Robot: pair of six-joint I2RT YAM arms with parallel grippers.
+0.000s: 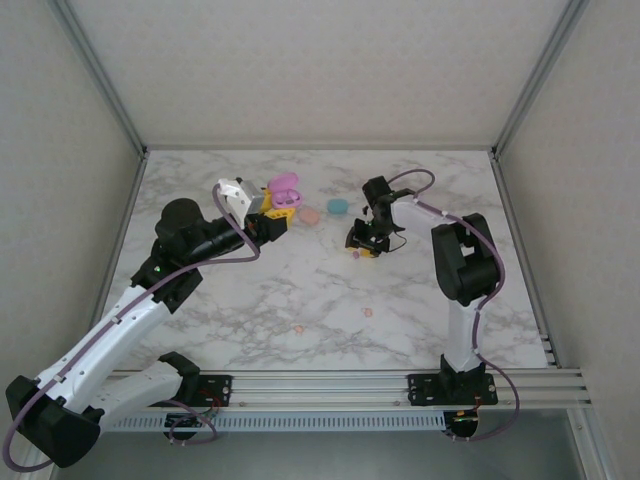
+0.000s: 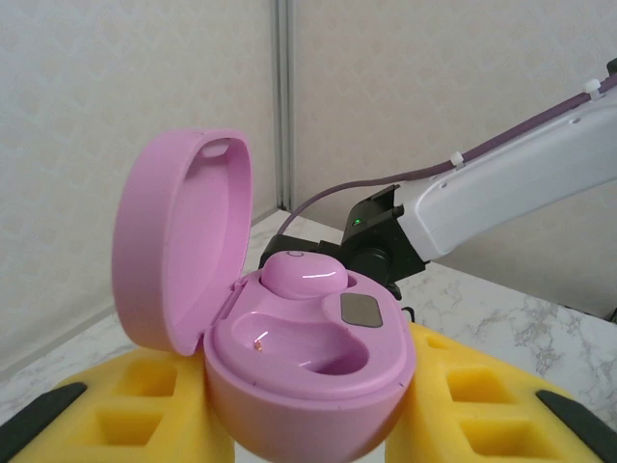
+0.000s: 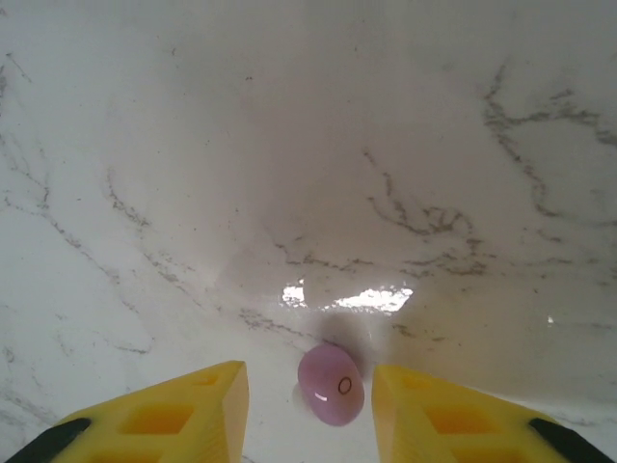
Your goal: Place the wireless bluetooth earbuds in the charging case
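The left claw (image 1: 277,214) clamps a glossy pink oval case (image 1: 285,187), lid up, near the marbled surface's (image 1: 250,290) far edge; the right claw (image 1: 360,247) hangs mid-surface. Left wrist: a smooth purple bud (image 2: 301,275) sits in one well of the case. Right wrist: parted blocky yellow fingers (image 3: 183,415) flank, untouching, a ring-marked second bud (image 3: 331,384).

Open purple charging case (image 2: 308,381), lid raised: one purple earbud (image 2: 304,273) seated, the neighbouring socket empty. The second purple earbud (image 3: 331,384) lies loose on the marble table (image 3: 289,145).
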